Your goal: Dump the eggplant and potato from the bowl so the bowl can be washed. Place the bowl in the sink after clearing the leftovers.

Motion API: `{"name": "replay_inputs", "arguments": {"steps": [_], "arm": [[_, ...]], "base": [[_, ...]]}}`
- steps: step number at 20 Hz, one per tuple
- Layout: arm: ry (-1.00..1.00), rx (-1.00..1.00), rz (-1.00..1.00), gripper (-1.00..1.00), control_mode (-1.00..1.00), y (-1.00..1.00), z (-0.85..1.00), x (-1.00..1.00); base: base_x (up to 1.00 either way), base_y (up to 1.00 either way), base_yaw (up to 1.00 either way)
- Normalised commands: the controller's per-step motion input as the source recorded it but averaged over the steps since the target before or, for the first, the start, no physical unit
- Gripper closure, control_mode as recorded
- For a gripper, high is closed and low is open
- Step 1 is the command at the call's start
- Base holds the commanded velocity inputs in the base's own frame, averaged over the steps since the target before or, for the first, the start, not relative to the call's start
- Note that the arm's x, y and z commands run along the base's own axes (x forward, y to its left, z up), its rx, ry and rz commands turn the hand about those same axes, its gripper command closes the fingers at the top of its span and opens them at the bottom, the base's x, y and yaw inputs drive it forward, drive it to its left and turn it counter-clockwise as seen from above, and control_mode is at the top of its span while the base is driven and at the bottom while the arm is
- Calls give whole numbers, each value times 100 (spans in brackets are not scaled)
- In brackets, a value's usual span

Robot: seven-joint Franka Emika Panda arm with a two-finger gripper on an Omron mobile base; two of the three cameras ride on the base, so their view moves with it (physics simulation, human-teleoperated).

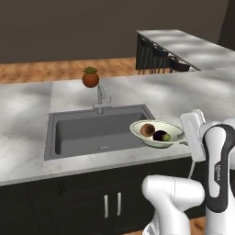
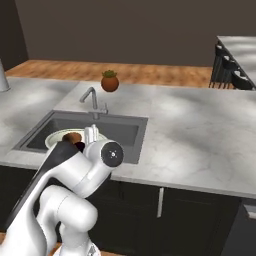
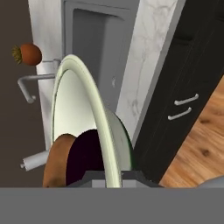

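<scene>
Bowl: wide shallow cream-white round bowl with a pale-green rim (image 1: 157,133); held above the right front corner of the sink, overlapping the basin edge and the tabletop beside it; tilted slightly
Potato: brown-orange oval potato (image 1: 147,129) inside the bowl, on its left side; touching the eggplant
Eggplant: small dark purple eggplant with a yellowish-green stem end (image 1: 161,136); inside the bowl, just right of the potato
Pincer: the pincer (image 3: 113,174) is clamped on the bowl's rim at its right edge; in the hand view the rim runs edge-on up from between the fingertips, potato and eggplant just beside them
Sink: large dark grey rectangular recessed basin (image 1: 92,133); slim silver faucet (image 1: 102,97) at its back edge
Tabletop: pale grey marbled stone tabletop (image 1: 27,110) around the sink; round terracotta pot with a green plant (image 1: 90,77) behind the faucet
Room: dark cabinet fronts with silver handles (image 1: 112,204) under the tabletop; wooden floor (image 1: 41,71) beyond
</scene>
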Motion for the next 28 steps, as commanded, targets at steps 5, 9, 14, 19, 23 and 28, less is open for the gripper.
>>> {"name": "replay_inputs", "arguments": {"steps": [5,9,14,19,23,28], "arm": [[0,0,0,100,100,0,0,0],[0,0,0,100,100,0,0,0],[0,0,0,100,100,0,0,0],[0,0,0,100,100,0,0,0],[0,0,0,100,100,0,0,0],[0,0,0,100,100,0,0,0]], "base": [[49,-27,0],[53,-8,0],[36,-28,0],[26,-44,0],[45,-10,0],[42,0,0]]}}
